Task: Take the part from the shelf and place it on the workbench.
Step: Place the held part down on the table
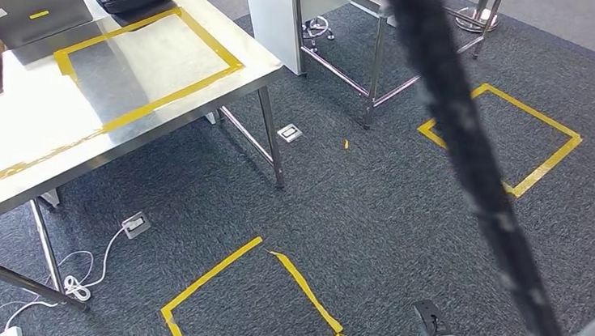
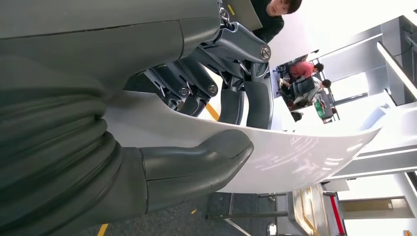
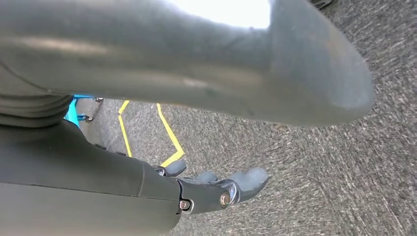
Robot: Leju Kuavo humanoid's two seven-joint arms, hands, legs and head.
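One hand is doing the carrying: the left hand [image 2: 196, 128] is pinching the part [image 2: 295, 152], a thin white curved panel, with the thick thumb [image 2: 206, 160] pressing against one face and the darker fingers [image 2: 246, 105] bearing on the other. In the left wrist view the panel's long axis is running straight out from the palm, past the fingertips and well beyond them, so most of its length is hanging unsupported ahead of the grip. The right hand [image 3: 216, 189] is holding nothing; its fingers are lying loosely spread above the dark carpet [image 3: 305, 162], near a corner of yellow floor tape [image 3: 167, 132]. In the head view the steel workbench [image 1: 35, 183] is standing ahead and to the robot's left, its top carrying a yellow taped rectangle [image 1: 147, 67]; that puts the bench on the same side as the loaded arm, so by my judgement the left arm is the better placed of the two for the set-down, and the coming move is turning on swinging the panel's free end over the bench edge before lowering it flat. A dark blurred strip [image 1: 464, 153] is crossing the head view diagonally. No brand, label or legible writing is showing anywhere on the panel or the bench. People are sitting in the far background of the left wrist view.
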